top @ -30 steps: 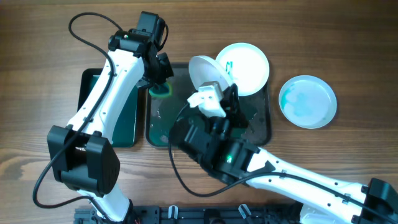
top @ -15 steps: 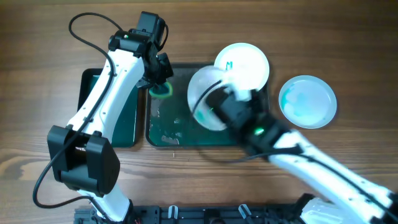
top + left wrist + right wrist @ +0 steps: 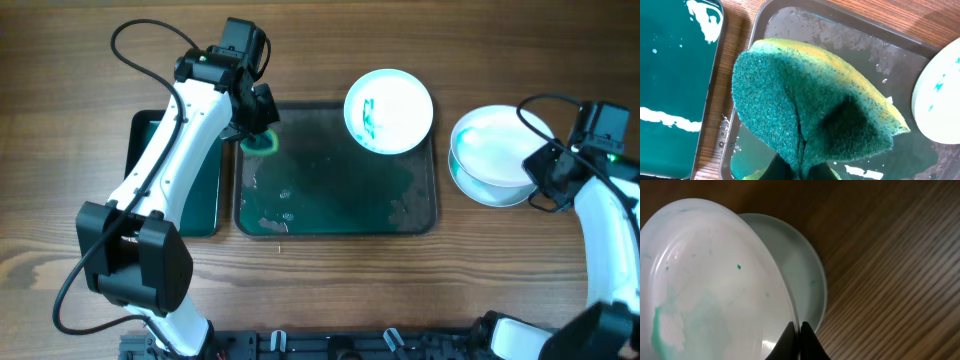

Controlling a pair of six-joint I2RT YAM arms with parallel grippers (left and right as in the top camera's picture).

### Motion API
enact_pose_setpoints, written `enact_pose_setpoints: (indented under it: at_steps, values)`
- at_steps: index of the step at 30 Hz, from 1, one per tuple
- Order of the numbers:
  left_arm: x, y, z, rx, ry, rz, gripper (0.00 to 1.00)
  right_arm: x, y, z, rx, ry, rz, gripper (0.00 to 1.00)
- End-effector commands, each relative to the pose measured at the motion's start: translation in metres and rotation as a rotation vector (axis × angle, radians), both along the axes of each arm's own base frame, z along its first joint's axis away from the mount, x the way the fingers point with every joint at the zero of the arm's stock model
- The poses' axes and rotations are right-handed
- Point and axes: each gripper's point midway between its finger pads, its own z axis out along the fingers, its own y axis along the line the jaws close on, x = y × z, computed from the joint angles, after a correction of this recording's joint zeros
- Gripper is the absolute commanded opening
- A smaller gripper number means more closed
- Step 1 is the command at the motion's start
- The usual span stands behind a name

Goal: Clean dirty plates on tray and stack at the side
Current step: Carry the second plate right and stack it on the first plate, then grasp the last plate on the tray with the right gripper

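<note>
The dark tray (image 3: pixel 330 222) lies mid-table, wet. One white plate (image 3: pixel 388 110) with teal streaks rests at its back right corner; its edge shows in the left wrist view (image 3: pixel 940 95). My right gripper (image 3: pixel 548 172) is shut on the rim of a second white plate (image 3: pixel 490 145) (image 3: pixel 710 280), held tilted over a third plate (image 3: pixel 480 185) (image 3: pixel 805 275) lying on the table right of the tray. My left gripper (image 3: pixel 258 128) is shut on a green and yellow sponge (image 3: pixel 262 143) (image 3: pixel 810 110) above the tray's back left corner.
A smaller narrow dark tray (image 3: pixel 205 190) with teal liquid (image 3: pixel 675 85) lies left of the big tray. Wood table surrounds everything. A black cable loops at the back left (image 3: pixel 130 40).
My right arm has carried the held plate from over the tray's middle rightward to above the plate beside the tray. The left arm and sponge have not moved.
</note>
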Motion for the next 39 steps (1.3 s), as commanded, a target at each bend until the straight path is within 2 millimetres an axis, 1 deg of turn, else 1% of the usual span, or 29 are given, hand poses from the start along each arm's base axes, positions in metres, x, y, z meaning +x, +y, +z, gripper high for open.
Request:
enact_pose_setpoints:
  at_steps: [1, 2, 3, 4, 5, 6, 7, 8, 9, 10, 11, 12, 13, 14, 15, 16, 19, 22, 25, 26, 28, 29, 31, 34, 35, 36, 37, 38, 39]
  values:
    - [0.003, -0.004, 0.009, -0.015, -0.029, -0.024, 0.04, -0.009, -0.016, -0.027, -0.041, 0.105, -0.067, 0.04]
    - [0.004, -0.004, 0.009, -0.015, -0.03, -0.024, 0.04, -0.01, -0.016, -0.032, -0.042, 0.124, -0.068, 0.04]
    - [0.004, -0.004, 0.009, -0.015, -0.029, -0.024, 0.04, -0.009, -0.017, -0.034, -0.04, 0.129, -0.068, 0.14]
    - [0.004, -0.004, 0.009, -0.015, -0.029, -0.024, 0.04, -0.007, -0.017, -0.034, -0.044, 0.12, -0.064, 0.29]
    - [0.004, -0.004, 0.009, -0.014, -0.029, -0.024, 0.04, -0.004, -0.018, -0.031, -0.046, 0.106, -0.059, 0.46]
    - [0.004, -0.004, 0.009, -0.015, -0.029, -0.024, 0.04, 0.001, -0.015, -0.026, -0.031, 0.086, -0.044, 0.49]
    - [0.004, -0.004, 0.009, -0.014, -0.029, -0.024, 0.04, 0.01, -0.009, -0.015, -0.008, 0.05, 0.026, 0.5]
    - [0.004, -0.004, 0.009, -0.015, -0.031, -0.024, 0.04, 0.03, 0.008, 0.003, 0.055, -0.036, 0.144, 0.53]
    - [0.005, -0.004, 0.009, -0.016, -0.034, -0.024, 0.04, 0.054, 0.037, 0.027, 0.125, -0.145, 0.337, 0.59]
    - [0.005, -0.004, 0.01, -0.016, -0.036, -0.024, 0.04, 0.067, 0.058, 0.043, 0.141, -0.198, 0.45, 0.63]
    - [0.005, -0.004, 0.01, -0.017, -0.036, -0.024, 0.04, 0.074, 0.073, 0.05, 0.138, -0.214, 0.506, 0.64]
    - [0.005, -0.004, 0.01, -0.017, -0.036, -0.024, 0.04, 0.08, 0.099, 0.054, 0.138, -0.226, 0.581, 0.64]
    - [0.005, -0.004, 0.01, -0.016, -0.036, -0.024, 0.04, 0.085, 0.12, 0.052, 0.139, -0.228, 0.632, 0.64]
    - [0.005, -0.004, 0.01, -0.017, -0.036, -0.024, 0.04, 0.091, 0.143, 0.045, 0.147, -0.222, 0.669, 0.64]
    - [0.005, -0.004, 0.01, -0.017, -0.035, -0.024, 0.04, 0.096, 0.161, 0.026, 0.154, -0.177, 0.633, 0.62]
    - [0.005, -0.004, 0.01, -0.016, -0.035, -0.024, 0.04, 0.098, 0.166, 0.013, 0.159, -0.144, 0.603, 0.59]
    - [0.005, -0.004, 0.01, -0.016, -0.035, -0.024, 0.04, 0.103, 0.184, -0.036, 0.226, -0.049, 0.558, 0.45]
    - [0.005, -0.005, 0.01, -0.017, -0.035, -0.024, 0.04, 0.102, 0.195, -0.076, 0.251, 0.029, 0.561, 0.4]
    - [0.005, -0.007, 0.01, -0.017, -0.036, -0.029, 0.04, 0.105, 0.197, -0.102, 0.257, 0.057, 0.567, 0.34]
    - [0.004, -0.007, 0.01, -0.017, -0.036, -0.03, 0.04, 0.104, 0.2, -0.106, 0.266, 0.061, 0.572, 0.29]
    - [0.004, -0.009, 0.01, -0.017, -0.036, -0.035, 0.04, 0.098, 0.213, -0.106, 0.282, 0.072, 0.662, 0.13]
    - [0.004, -0.009, 0.01, -0.017, -0.036, -0.035, 0.04, 0.094, 0.22, -0.105, 0.284, 0.082, 0.695, 0.1]
    - [0.004, -0.009, 0.01, -0.017, -0.036, -0.034, 0.04, 0.081, 0.234, -0.099, 0.281, 0.113, 0.754, 0.08]
    - [0.004, -0.009, 0.01, -0.017, -0.035, -0.035, 0.04, 0.049, 0.261, -0.077, 0.283, 0.17, 0.836, 0.07]
    - [0.004, -0.009, 0.01, -0.016, -0.035, -0.035, 0.04, 0.041, 0.266, -0.073, 0.282, 0.185, 0.856, 0.14]
    - [0.004, -0.009, 0.01, -0.017, -0.035, -0.035, 0.04, 0.033, 0.271, -0.07, 0.281, 0.202, 0.88, 0.34]
    - [0.004, -0.009, 0.01, -0.016, -0.035, -0.035, 0.04, 0.029, 0.273, -0.068, 0.267, 0.208, 0.943, 0.48]
    - [0.004, -0.009, 0.01, -0.017, -0.035, -0.035, 0.04, 0.034, 0.269, -0.068, 0.196, 0.192, 1.039, 0.57]
    - [0.004, -0.009, 0.01, -0.017, -0.035, -0.035, 0.04, 0.044, 0.261, -0.069, 0.118, 0.175, 1.068, 0.63]
